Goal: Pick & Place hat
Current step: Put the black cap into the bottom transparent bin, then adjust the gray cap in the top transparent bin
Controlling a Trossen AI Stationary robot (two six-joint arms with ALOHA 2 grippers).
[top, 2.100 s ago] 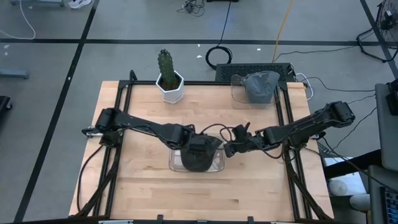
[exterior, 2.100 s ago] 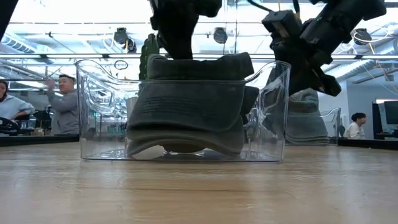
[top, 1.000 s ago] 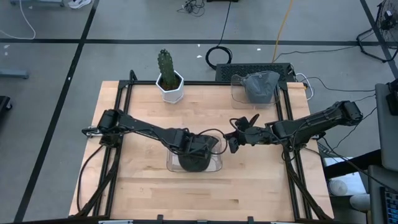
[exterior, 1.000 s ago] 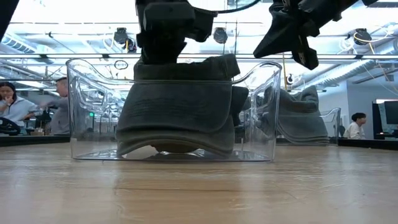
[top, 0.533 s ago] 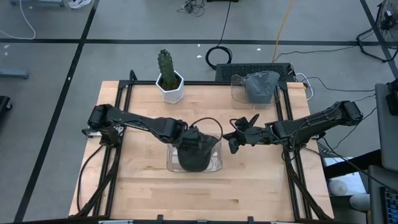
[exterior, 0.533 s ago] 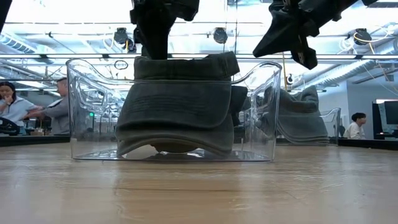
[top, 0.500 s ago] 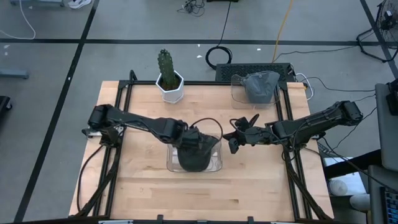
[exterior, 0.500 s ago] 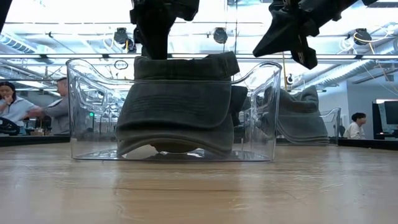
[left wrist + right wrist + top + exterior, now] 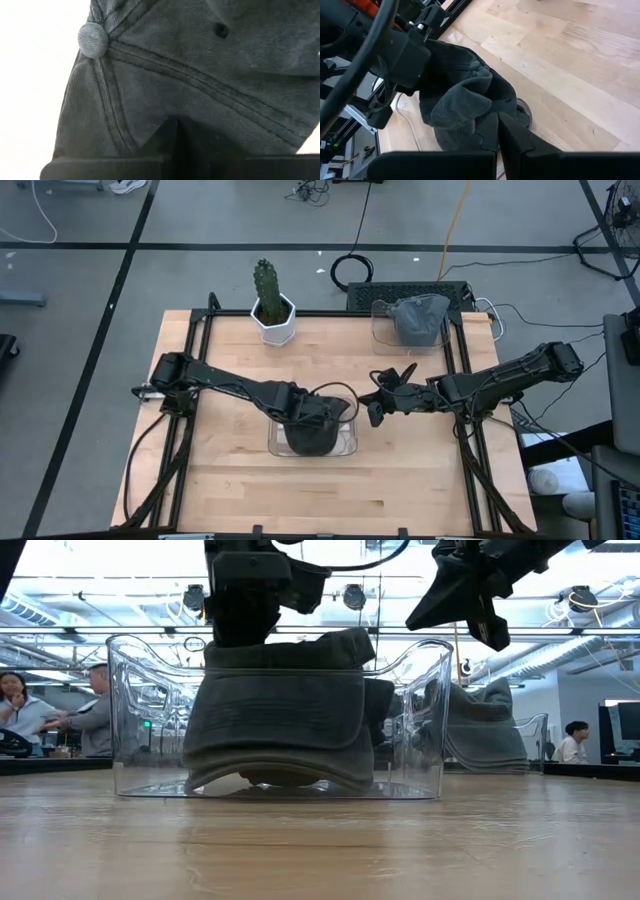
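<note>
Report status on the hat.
Left gripper shut on hat, hat down in bin. Right gripper shut, beside bin, off the table. Nothing in the way.

Left gripper (image 9: 318,412) pressing dark grey fabric hat (image 9: 310,436) into clear plastic bin (image 9: 346,448); right gripper (image 9: 372,406) hovering beside bin, fingers closed.

The table (image 9: 240,480) is seen from straight above in the high view. It is viewed level, from its own surface, in the low view, very near the clear bin (image 9: 420,720). The grey cap (image 9: 200,75) is pressed close in the left wrist view. It is shared by all views.
</note>
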